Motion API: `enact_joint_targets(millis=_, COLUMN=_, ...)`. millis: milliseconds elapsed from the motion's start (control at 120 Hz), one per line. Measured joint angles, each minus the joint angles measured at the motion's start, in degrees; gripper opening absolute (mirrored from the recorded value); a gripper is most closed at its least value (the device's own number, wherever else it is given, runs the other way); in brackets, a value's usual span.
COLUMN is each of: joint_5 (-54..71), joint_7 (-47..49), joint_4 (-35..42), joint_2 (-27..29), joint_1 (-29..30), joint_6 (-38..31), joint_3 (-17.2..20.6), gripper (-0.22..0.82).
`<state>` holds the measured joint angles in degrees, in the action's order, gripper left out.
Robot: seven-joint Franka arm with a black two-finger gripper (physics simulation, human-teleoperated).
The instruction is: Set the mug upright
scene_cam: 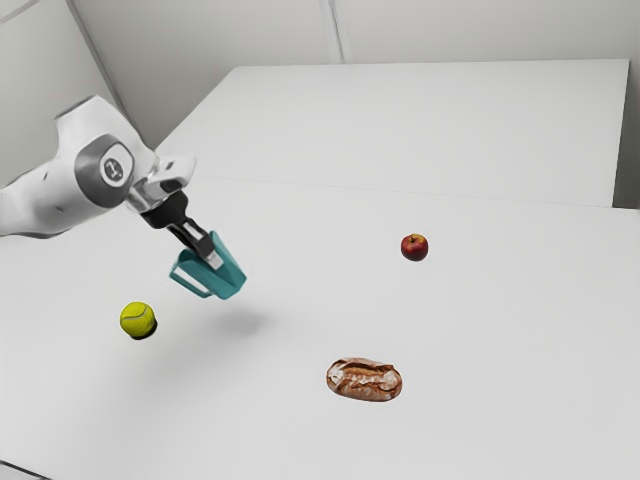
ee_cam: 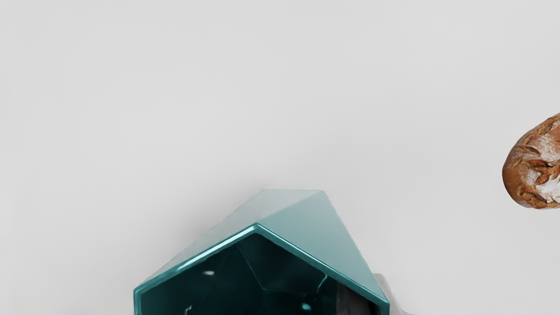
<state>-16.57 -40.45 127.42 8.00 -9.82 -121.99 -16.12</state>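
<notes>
Black two-finger claw point(scene_cam: 212, 262) is pinching glossy teal faceted mug point(scene_cam: 228, 281) by its wall; mug is hanging tilted at the fingertips, above smooth white table point(scene_cam: 480, 330).

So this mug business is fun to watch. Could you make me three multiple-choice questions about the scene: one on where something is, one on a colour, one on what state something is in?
1. In the exterior view, what is nearest the mug?
A) apple
B) tennis ball
C) bread loaf

2. What colour is the mug?
A) red
B) yellow
C) teal

3. How is the mug now?
A) tilted, held by the gripper above the table
B) upright on the table
C) lying on the table, untouched

Right letters:
1: B, the ball lies a short way off, toward the exterior view's lower left.
2: C, both views show its blue-green walls.
3: A, it slants in the gripper's hold, with its shadow apart from it on the table below.
</notes>
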Motion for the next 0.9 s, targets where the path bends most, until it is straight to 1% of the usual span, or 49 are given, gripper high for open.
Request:
enact_joint_targets(millis=117, joint_5=7.04, joint_7=7.36, joint_4=0.46, joint_2=-1.92, joint_1=-0.22, joint_6=-4.3, joint_3=1.94, gripper=-0.18)
enact_joint_targets(millis=250, joint_5=10.15, joint_7=15.39, joint_4=1.91, joint_2=-3.8, joint_1=-0.61, joint_6=-8.03, joint_3=2.56, gripper=-0.18)
enact_joint_targets(millis=350, joint_5=11.85, joint_7=21.23, joint_4=3.58, joint_2=-3.94, joint_1=-1.57, joint_6=-8.96, joint_3=2.73, gripper=-0.18)
enact_joint_targets(millis=500, joint_5=13.08, joint_7=28.77, joint_4=3.96, joint_2=-4.14, joint_1=-1.93, joint_6=-8.72, joint_3=2.78, gripper=-0.18)
enact_joint_targets(millis=525, joint_5=13.13, joint_7=29.82, joint_4=3.93, joint_2=-4.37, joint_1=-1.82, joint_6=-8.66, joint_3=2.83, gripper=-0.14)
enact_joint_targets(millis=600, joint_5=13.38, joint_7=32.73, joint_4=3.66, joint_2=-4.87, joint_1=-0.99, joint_6=-7.58, joint_3=4.37, gripper=0.03)
enact_joint_targets(millis=658, joint_5=13.52, joint_7=34.8, joint_4=3.31, joint_2=-4.82, joint_1=-1.62, joint_6=-6.5, joint_3=4.67, gripper=0.16)
enact_joint_targets(millis=708, joint_5=13.6, joint_7=36.42, joint_4=3.19, joint_2=-4.87, joint_1=-1.92, joint_6=-5.8, joint_3=4.74, gripper=0.25)
enact_joint_targets(millis=800, joint_5=13.69, joint_7=39.07, joint_4=3.13, joint_2=-4.91, joint_1=-1.69, joint_6=-4.9, joint_3=4.46, gripper=0.37)
enact_joint_targets(millis=900, joint_5=13.73, joint_7=41.53, joint_4=3.05, joint_2=-4.78, joint_1=-0.73, joint_6=-4.29, joint_3=4.36, gripper=0.45)
